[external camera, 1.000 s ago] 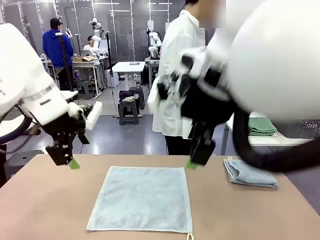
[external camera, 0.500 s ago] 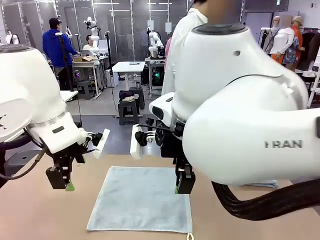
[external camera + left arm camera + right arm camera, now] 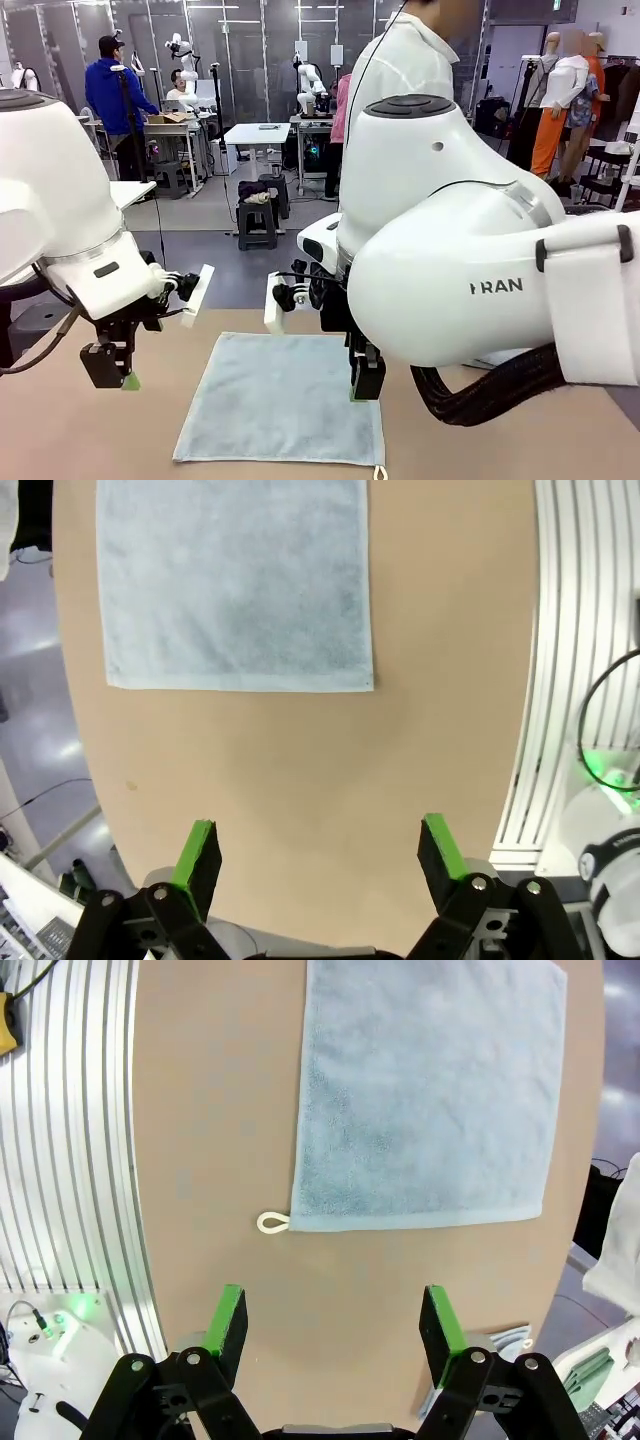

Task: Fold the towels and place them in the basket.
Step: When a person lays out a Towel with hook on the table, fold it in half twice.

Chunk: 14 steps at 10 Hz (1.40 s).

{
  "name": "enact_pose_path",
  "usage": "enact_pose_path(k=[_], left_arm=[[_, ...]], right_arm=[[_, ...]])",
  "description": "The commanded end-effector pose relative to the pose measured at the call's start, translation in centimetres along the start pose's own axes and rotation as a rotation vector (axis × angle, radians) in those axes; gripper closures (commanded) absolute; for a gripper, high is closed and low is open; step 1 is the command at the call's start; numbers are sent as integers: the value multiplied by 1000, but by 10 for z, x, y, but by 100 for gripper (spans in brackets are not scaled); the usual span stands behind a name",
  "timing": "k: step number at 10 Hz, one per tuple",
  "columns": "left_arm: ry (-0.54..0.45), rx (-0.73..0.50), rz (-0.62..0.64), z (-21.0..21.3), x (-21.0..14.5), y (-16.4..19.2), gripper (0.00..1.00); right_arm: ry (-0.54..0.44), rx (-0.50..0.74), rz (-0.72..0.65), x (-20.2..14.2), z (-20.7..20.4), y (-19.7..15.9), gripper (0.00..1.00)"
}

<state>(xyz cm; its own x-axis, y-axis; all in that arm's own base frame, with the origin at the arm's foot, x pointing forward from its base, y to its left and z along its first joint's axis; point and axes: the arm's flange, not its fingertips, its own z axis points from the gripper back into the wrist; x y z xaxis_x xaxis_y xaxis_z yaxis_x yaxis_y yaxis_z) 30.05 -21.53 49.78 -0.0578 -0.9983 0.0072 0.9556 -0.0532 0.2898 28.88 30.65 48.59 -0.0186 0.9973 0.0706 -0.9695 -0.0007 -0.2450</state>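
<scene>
— While the towel (image 3: 285, 395) is spread flat at the middle of the table (image 3: 70, 430), how are the grippers held?
— Left gripper (image 3: 320, 842) and right gripper (image 3: 335, 1312) are held agape, empty, near its side edges.

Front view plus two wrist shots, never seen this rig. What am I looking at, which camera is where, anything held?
Two white robot arms work at a tan table. The wide picture comes from a fixed camera between the arms, looking across at a person in a white coat. The other two come from cameras on each wrist, looking down along that gripper's green-padded fingers. One light blue-grey towel lies flat and unfolded on the table, its small loop tag at one corner. The left gripper hangs above bare table to the towel's left; the right gripper is by its right edge. Both are open and hold nothing.
</scene>
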Motion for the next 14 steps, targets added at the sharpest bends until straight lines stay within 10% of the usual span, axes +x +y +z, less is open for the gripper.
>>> enact_pose_path(k=[1,14], left_arm=[[17,-9,11,-3,0,-7,0],[-46,-72,3,-73,23,-28,0]], right_arm=[[-42,10,11,-4,-3,-5,13],[24,51,-51,-16,-69,11,13]])
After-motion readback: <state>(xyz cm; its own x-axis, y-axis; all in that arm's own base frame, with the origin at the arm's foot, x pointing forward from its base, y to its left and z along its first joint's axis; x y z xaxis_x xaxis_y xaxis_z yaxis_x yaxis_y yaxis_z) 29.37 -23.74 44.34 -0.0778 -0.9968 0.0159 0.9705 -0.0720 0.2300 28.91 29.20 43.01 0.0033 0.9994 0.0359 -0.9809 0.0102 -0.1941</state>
